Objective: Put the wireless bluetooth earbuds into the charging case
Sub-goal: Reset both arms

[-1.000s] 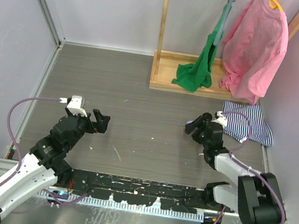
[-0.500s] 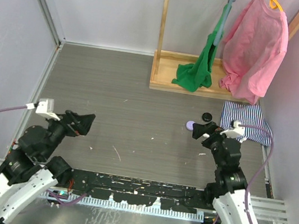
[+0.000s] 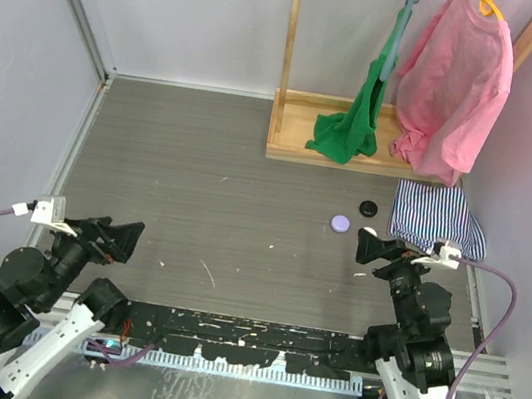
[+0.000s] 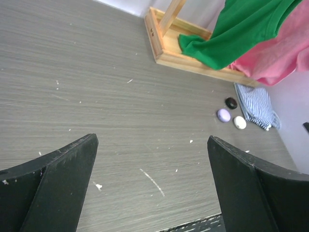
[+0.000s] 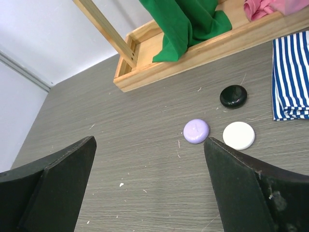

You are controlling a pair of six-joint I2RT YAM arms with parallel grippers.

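Earbuds unseen; lilac case [image 5: 196,131], black case [image 5: 233,96] and white case [image 5: 238,135] lay shut. Left gripper [image 4: 152,140] and right gripper [image 5: 149,141] gaped empty: apparently finished, only parking remained.

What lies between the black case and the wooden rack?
Only bare table between the black case and the wooden rack, seen in the right wrist view.

The grey desk [image 3: 208,180] lies bare across its middle and left, open to a reach from the near edge. At the far right, the wooden rack base [image 3: 284,148] and a drooping green garment [image 3: 350,132] close off the back. A striped cloth [image 5: 291,79] lies just beside the black case [image 5: 233,96], lilac case [image 5: 196,131] and white case [image 5: 238,135], with narrow gaps between them.
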